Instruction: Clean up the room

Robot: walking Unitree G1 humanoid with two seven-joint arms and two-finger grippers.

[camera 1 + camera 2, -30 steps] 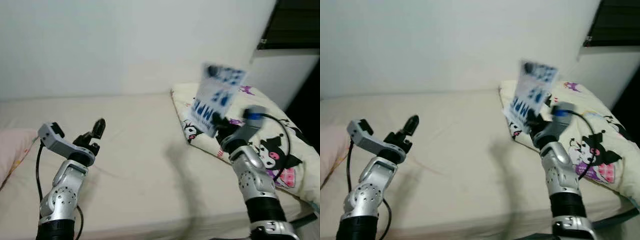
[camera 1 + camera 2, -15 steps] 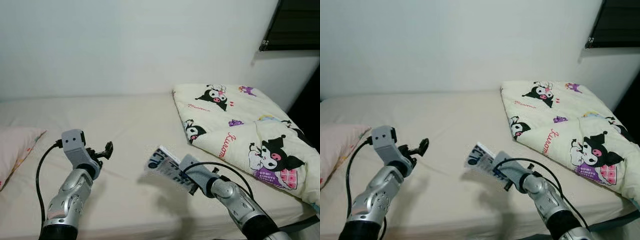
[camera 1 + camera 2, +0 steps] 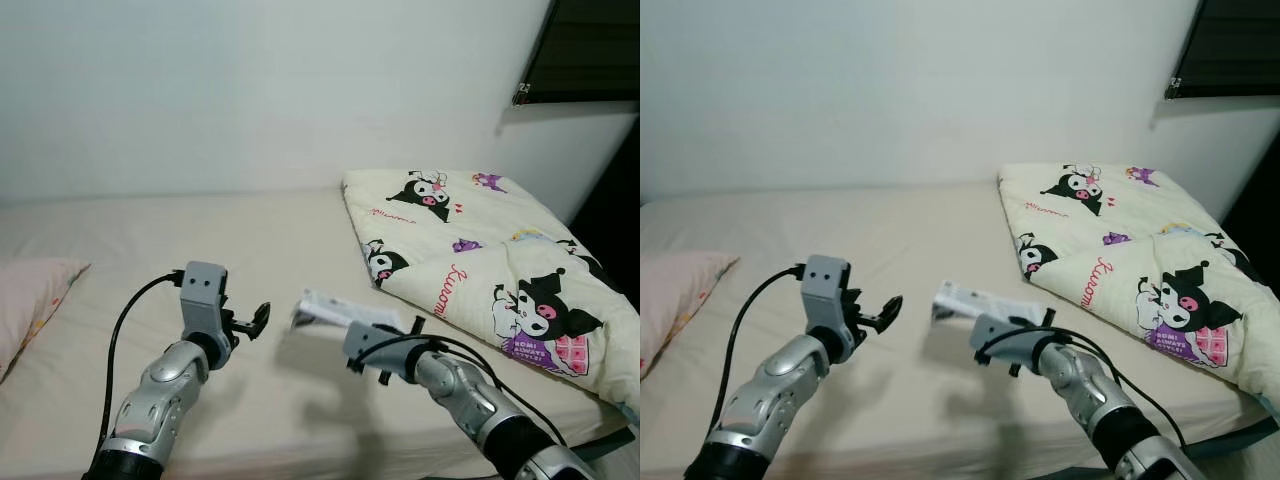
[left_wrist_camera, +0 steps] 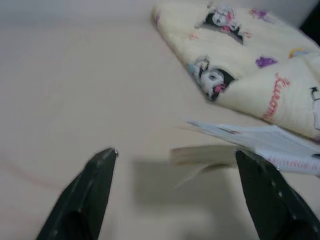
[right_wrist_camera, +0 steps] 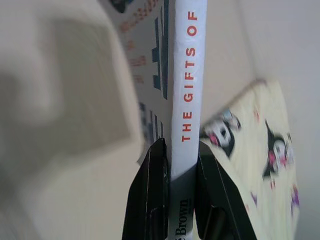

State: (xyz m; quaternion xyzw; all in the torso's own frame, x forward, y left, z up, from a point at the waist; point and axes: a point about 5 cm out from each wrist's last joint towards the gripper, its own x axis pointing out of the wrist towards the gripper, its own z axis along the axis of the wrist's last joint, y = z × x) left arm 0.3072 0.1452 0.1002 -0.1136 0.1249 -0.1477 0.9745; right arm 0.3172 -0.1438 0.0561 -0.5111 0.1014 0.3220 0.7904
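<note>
Right gripper [image 5: 174,172] is clamped on a book [image 3: 345,312], both black fingers [image 5: 149,190] pressed against the white spine; red lettering on the spine reads "THE GIFTS OF"; the book sits roughly flat, held in the air above the bed [image 3: 270,230], near its front-middle, pages end pointing toward the left gripper [image 3: 255,322]; its shadow falls on the sheet below. Left gripper is released, fingers [image 4: 85,192] spread wide with nothing between them; it hovers over the sheet just beside the book's free end, not touching it; in the left wrist view the book [image 4: 250,142] lies ahead between the two finger tips, slightly blurred. A folded quilt [image 3: 470,260] with cartoon prints lies on the right part of the bed, well apart from the book; a pink pillow [image 3: 30,300] sits at the bed's left edge; plain white wall [image 3: 250,90] behind; dark window [image 3: 590,50] at top right.
</note>
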